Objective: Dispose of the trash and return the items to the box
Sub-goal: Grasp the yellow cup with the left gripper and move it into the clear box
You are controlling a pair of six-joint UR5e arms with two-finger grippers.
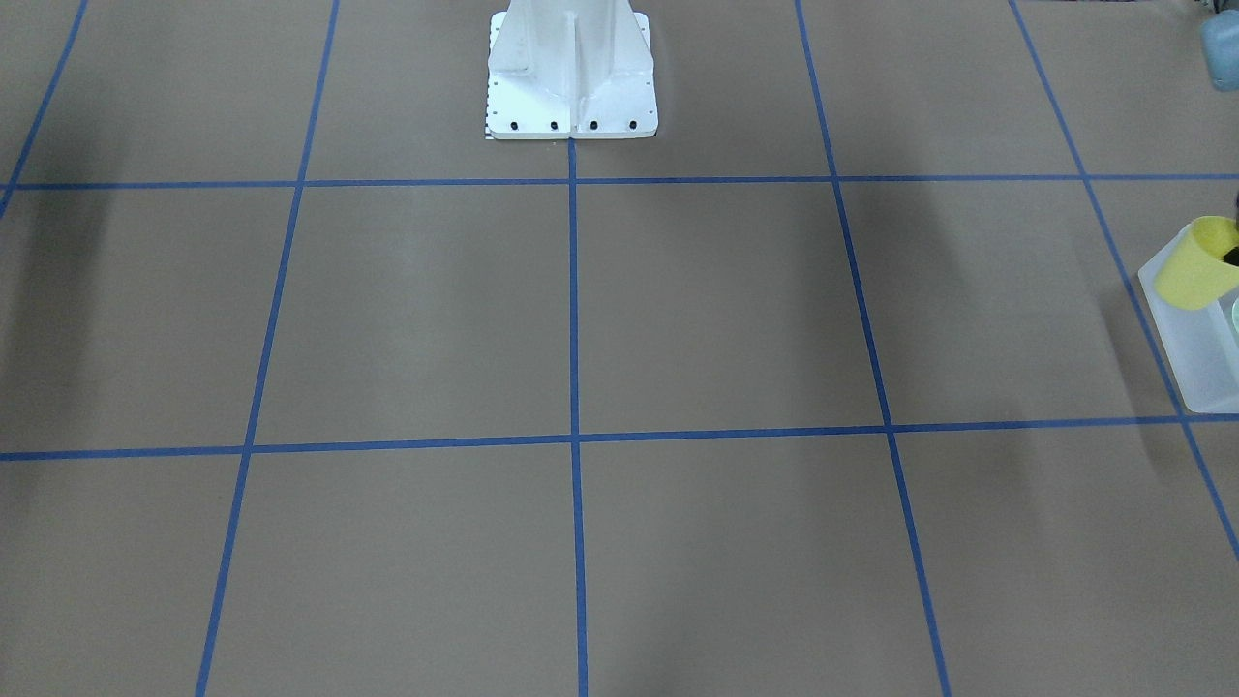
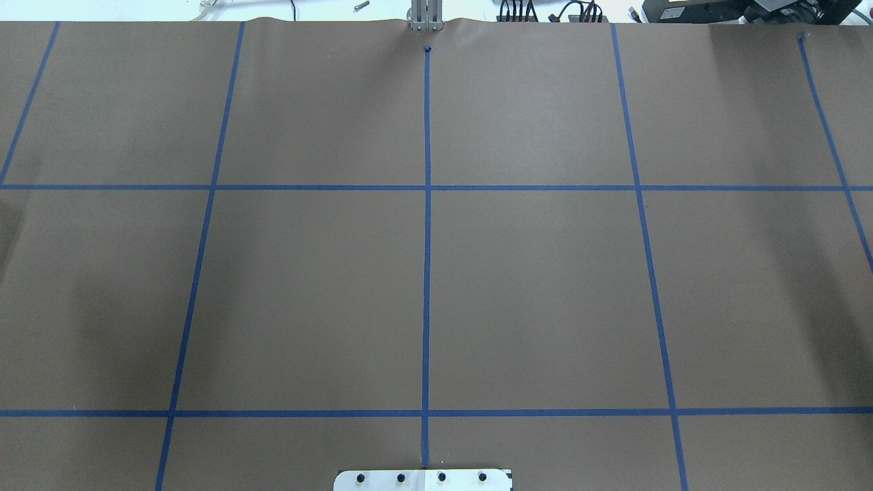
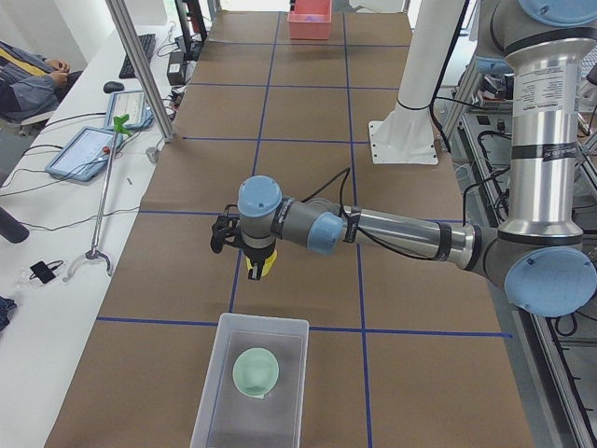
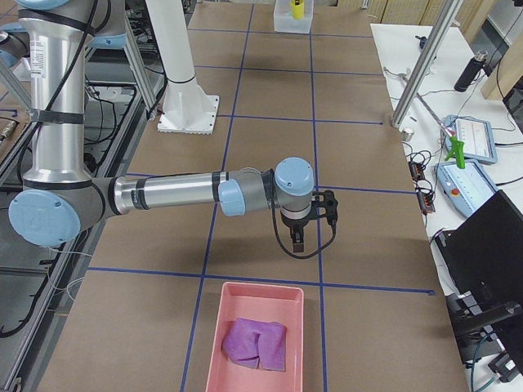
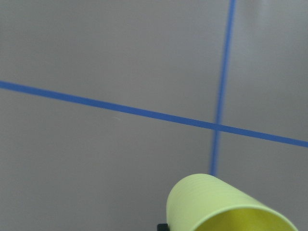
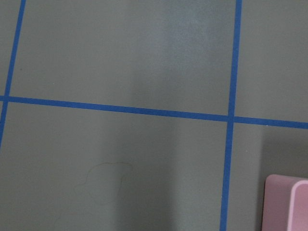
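Observation:
The yellow cup (image 5: 226, 204) fills the bottom of the left wrist view, tilted, with its mouth toward the camera. My left gripper (image 3: 256, 268) is shut on it and holds it above the table, just off the near end of the translucent box (image 3: 210, 392). The front-facing view shows the cup (image 1: 1195, 263) at the box's corner (image 1: 1195, 363). The pale mint-green bowl (image 3: 256, 371) sits inside the box. My right gripper (image 4: 298, 239) hangs above the table short of a pink bin. I cannot tell whether it is open or shut.
A pink bin (image 4: 286, 298) holding a crumpled purple thing (image 4: 255, 343) stands at the table's right end, and its corner shows in the right wrist view (image 6: 288, 202). The white robot base (image 1: 571, 77) stands at the table's back middle. Blue tape lines grid the brown table.

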